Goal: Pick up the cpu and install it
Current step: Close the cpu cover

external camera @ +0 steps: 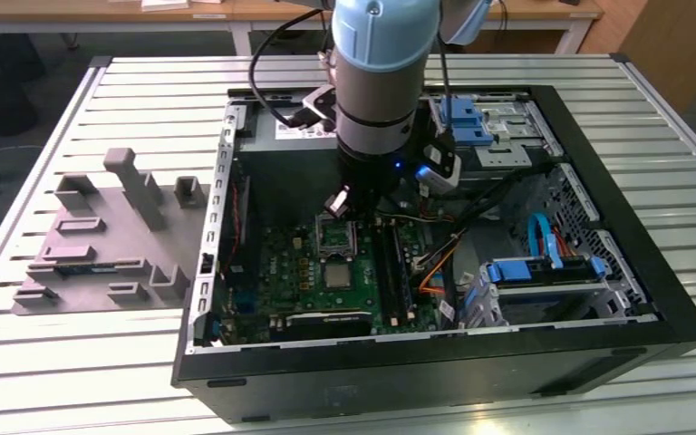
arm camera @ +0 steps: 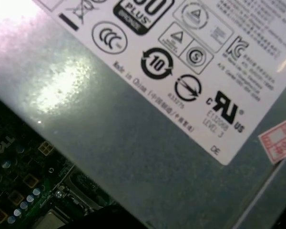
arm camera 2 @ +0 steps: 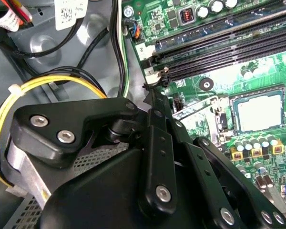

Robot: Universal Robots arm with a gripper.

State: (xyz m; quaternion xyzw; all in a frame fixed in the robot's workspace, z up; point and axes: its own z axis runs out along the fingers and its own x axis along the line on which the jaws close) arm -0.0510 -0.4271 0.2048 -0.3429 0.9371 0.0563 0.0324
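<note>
The slatted counter (external camera: pixel 142 381) carries an open case (external camera: pixel 445 385) in the centre of the exterior view and a grey tray (external camera: pixel 94 245) at centre left. The arm (external camera: pixel 379 63) drops from the top of the frame into the case, over the green motherboard (external camera: pixel 305 294). The tool (external camera: pixel 338 203) hangs just above the upper part of the board; it is clenched, and nothing shows in it. The cpu (external camera: pixel 338 275) lies flat just below the tool in that frame, apparently in its socket; in the second wrist view it is the pale square (arm camera 2: pixel 256 112) at centre right. It looks light, stiff and thin, with a slick metal top, and is likely fragile underneath, so the thin side edges seem the place to hold it. Room is tight: memory slots (arm camera 2: pixel 219 52) run beside it, a metal bracket (arm camera 2: pixel 200 114) borders one edge, cables (arm camera 2: pixel 19 95) hang near, and the case walls close in.
</note>
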